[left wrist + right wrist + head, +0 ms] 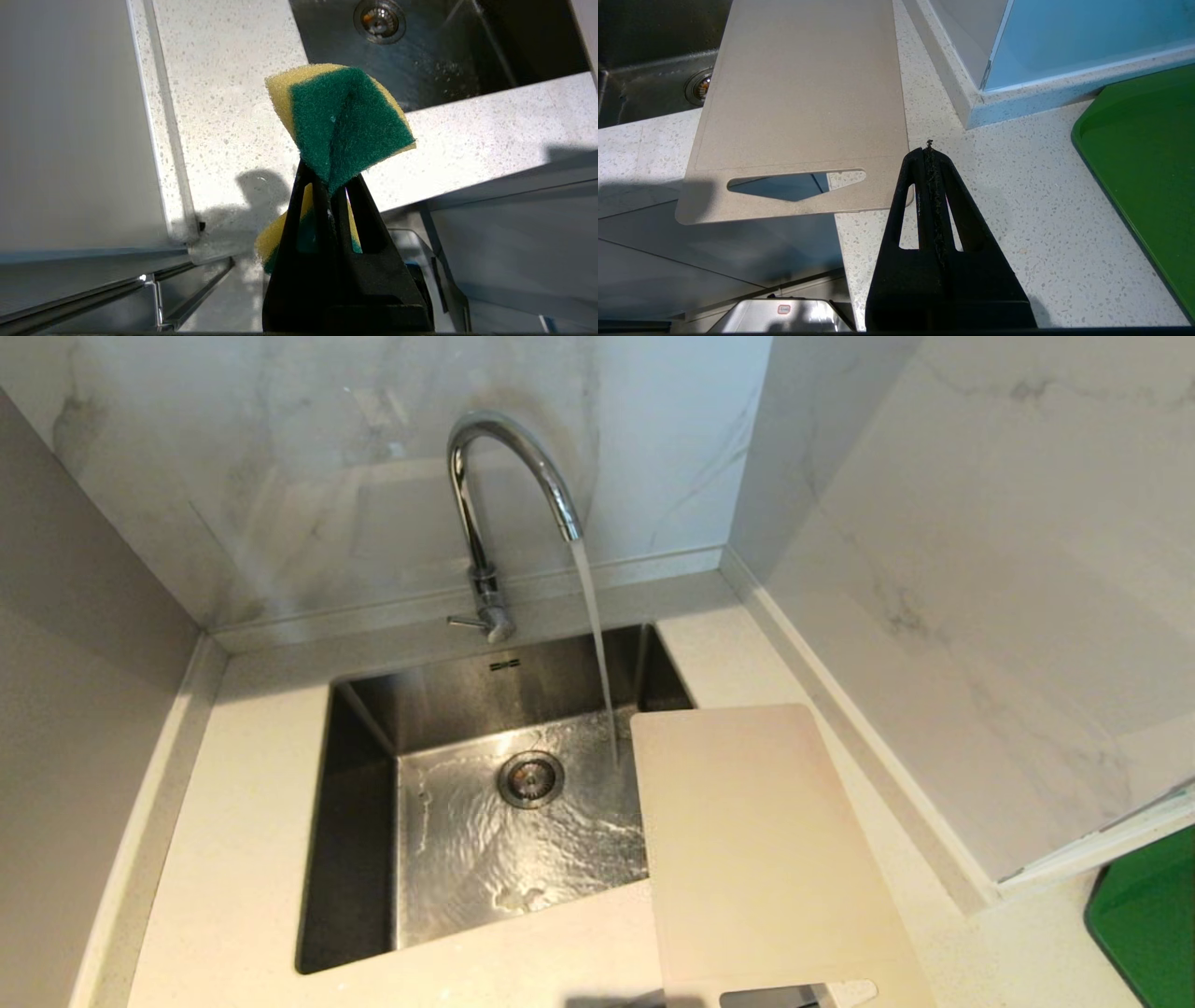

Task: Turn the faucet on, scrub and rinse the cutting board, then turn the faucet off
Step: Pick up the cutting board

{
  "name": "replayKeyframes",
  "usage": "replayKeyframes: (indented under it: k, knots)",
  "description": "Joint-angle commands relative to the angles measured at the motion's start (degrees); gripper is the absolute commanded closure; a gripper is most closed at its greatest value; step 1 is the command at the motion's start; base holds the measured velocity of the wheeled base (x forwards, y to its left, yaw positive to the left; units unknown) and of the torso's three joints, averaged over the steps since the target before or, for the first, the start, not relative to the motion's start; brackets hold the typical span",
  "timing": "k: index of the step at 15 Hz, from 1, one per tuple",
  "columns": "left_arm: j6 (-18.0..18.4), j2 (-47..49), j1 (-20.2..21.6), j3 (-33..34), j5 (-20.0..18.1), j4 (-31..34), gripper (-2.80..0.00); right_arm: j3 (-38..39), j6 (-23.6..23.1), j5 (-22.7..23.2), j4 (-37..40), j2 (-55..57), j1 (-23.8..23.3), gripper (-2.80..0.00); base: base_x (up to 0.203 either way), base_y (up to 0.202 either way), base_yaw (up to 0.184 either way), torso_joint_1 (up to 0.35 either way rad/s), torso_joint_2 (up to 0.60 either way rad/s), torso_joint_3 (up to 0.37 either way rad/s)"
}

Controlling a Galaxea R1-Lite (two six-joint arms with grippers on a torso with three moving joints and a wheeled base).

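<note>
Two steps still lay ahead: with the faucet already running into the sink, scrubbing came next. My left gripper pinched a sponge over the counter; my right gripper sat pressed together, empty. The cutting board bridged the sink's right edge, so I judged the sponge must reach it.

1. The faucet is shiny chrome.
2. The cutting board is plain cream-white.
3. The sponge is yellow with a dark green scrub face.
4. The bench is off-white with fine grey speckles.
5. The sink is brushed grey steel.
6. The tray is bright green.
7. The walls are white marble with grey veins.
8. Both end effectors, left end effector and right end effector, are black.
</note>
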Motion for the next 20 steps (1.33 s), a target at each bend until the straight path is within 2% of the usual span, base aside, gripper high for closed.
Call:
replayKeyframes:
  k: [1, 3, 4, 6, 8, 10, 12, 13, 16, 20]
  knots:
    - [0.91, -8.10, 0.36, 3.11, -0.06, -0.13, 0.00, 0.00, 0.00, 0.00, -0.03, -0.02, 0.01, 0.00, 0.000, 0.000, 0.000, 0.000, 0.00, 0.000]
    - [1.99, -12.17, 0.62, 5.11, 0.95, -3.23, 0.00, 0.01, 0.00, 0.00, -0.03, -0.02, 0.01, 0.00, 0.000, 0.000, 0.000, 0.000, 0.00, 0.000]
    - [2.13, -12.24, 0.66, 6.56, 3.27, -6.40, 0.00, 0.00, 0.00, 0.00, -0.03, -0.02, 0.01, 0.00, 0.000, 0.000, 0.000, 0.000, 0.00, 0.000]
    - [2.42, -12.24, 0.68, 9.05, 3.86, -12.93, 0.00, 0.00, 0.00, 0.00, -0.03, -0.02, 0.01, 0.00, 0.000, 0.000, 0.000, 0.000, 0.00, 0.000]
    - [3.69, -12.24, 0.68, 9.25, 3.45, -13.22, 0.00, 0.01, 0.00, 0.00, -0.03, -0.02, 0.01, 0.00, 0.000, 0.000, 0.000, 0.000, 0.00, 0.000]
    - [7.11, -12.28, 0.68, 9.25, 3.30, -13.37, 0.00, 0.00, 0.00, 0.00, -0.03, -0.02, 0.01, 0.00, 0.000, 0.000, 0.000, 0.000, 0.00, 0.000]
    - [13.03, -12.33, 0.68, 9.25, 3.03, -10.12, 0.00, 0.01, 0.00, 0.00, -0.03, -0.02, 0.01, 0.00, 0.000, 0.000, 0.000, 0.000, 0.00, 0.000]
    - [13.24, -12.33, 0.68, 9.25, 2.49, -10.25, 0.00, 0.07, 0.00, 0.00, -0.03, -0.02, 0.01, 0.00, 0.000, 0.000, 0.000, 0.000, 0.00, 0.000]
    - [7.34, -12.29, 0.68, 9.25, 2.90, -10.58, 0.00, 0.09, 0.00, 0.00, -0.03, -0.02, 0.01, 0.00, 0.000, 0.000, 0.000, 0.000, 0.00, 0.000]
    - [6.98, -12.24, 0.77, 9.25, 3.01, -10.59, 0.00, 0.00, 0.00, 0.00, -0.03, -0.02, 0.01, 0.00, 0.000, 0.000, 0.000, 0.000, 0.00, 0.000]
